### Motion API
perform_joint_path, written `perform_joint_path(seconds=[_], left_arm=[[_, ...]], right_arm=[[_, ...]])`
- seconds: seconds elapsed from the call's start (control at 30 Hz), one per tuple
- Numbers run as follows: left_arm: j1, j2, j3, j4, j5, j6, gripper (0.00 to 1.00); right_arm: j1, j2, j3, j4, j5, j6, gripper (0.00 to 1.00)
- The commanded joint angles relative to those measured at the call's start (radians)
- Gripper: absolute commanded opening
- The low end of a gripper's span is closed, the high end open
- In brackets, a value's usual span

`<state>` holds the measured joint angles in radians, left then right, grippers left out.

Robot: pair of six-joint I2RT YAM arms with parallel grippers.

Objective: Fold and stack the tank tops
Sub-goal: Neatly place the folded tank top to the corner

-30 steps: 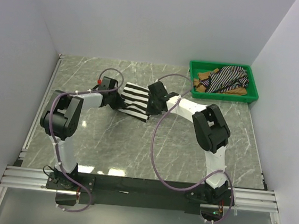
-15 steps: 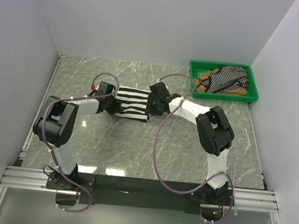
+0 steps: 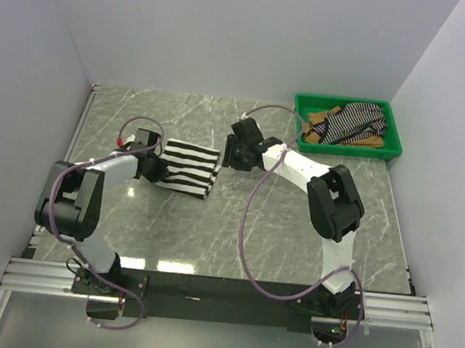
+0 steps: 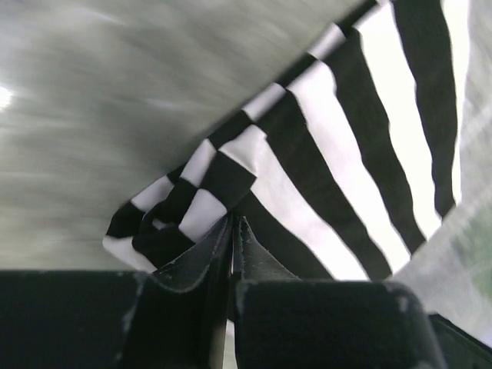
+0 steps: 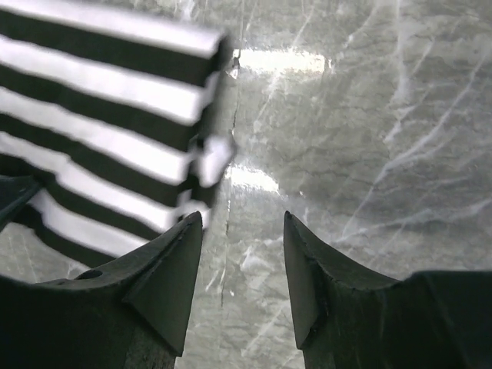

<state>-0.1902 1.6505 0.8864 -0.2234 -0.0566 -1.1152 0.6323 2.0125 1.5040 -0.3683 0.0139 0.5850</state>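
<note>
The wide-striped black-and-white tank top (image 3: 190, 167) lies folded on the marble table, left of centre. My left gripper (image 3: 151, 168) is shut on its left edge; the left wrist view shows the closed fingertips (image 4: 233, 231) pinching the bunched cloth (image 4: 307, 154). My right gripper (image 3: 230, 152) is open and empty, just right of the top's far right corner. In the right wrist view its gripper (image 5: 243, 224) hovers over bare marble beside the cloth's edge (image 5: 108, 131). The thin-striped top (image 3: 356, 120) and the tan-brown top (image 3: 314, 124) lie crumpled in the tray.
The green plastic tray (image 3: 393, 149) stands at the back right corner of the table. White walls close in the back and both sides. A metal rail (image 3: 66, 173) runs along the table's left edge.
My left gripper has dragged the wide-striped top to the left across the table. My right gripper has let go of the cloth, opened and drawn back slightly.
</note>
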Motion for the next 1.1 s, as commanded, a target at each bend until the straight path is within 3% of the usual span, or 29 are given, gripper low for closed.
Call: perform_joint_path(seconds=[0.0, 0.43, 0.7, 1.07], left_arm=[[0.067, -0.067, -0.041, -0.123, -0.091, 0.061, 0.1], [0.348, -0.087, -0.043, -0.352, -0.371, 0.15, 0.08], [0.44, 0.035, 0.106, -0.462, -0.543, 0.156, 0.01], [0.561, 0.115, 0.215, -0.508, -0.602, 0.195, 0.01]], right_arm=[[0.007, 0.04, 0.061, 0.0, -0.011, -0.007, 0.54], [0.038, 0.012, 0.032, 0.052, -0.089, 0.022, 0.54], [0.041, 0.006, 0.013, 0.078, -0.114, 0.026, 0.53], [0.04, -0.04, -0.051, 0.108, -0.12, 0.013, 0.53]])
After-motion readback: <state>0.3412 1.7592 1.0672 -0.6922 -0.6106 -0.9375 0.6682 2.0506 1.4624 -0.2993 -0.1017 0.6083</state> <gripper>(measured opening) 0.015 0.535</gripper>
